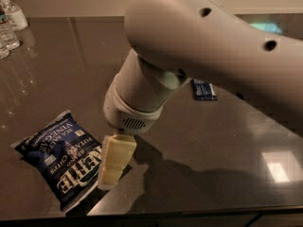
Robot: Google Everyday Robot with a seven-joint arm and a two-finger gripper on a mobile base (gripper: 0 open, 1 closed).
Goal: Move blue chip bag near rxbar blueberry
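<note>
Camera view: hand [109, 175] at "Kettle" blue chip bag [57, 160]

A: Where is the end effector [108, 179]?
B: Low over the desk [222, 155], at the right edge of the blue chip bag [57, 160]; whether it touches, I cannot tell.
A: And between that bag and the rxbar blueberry [204, 90]?
B: Bare desk shows to the front and right, room to pass; the robot's own arm [203, 41] hides the middle stretch.
A: Other obstacles?
B: Water bottles [9, 25] at the far left corner, well apart from both; another lies beyond the chip bag, now hidden by the arm.
</note>
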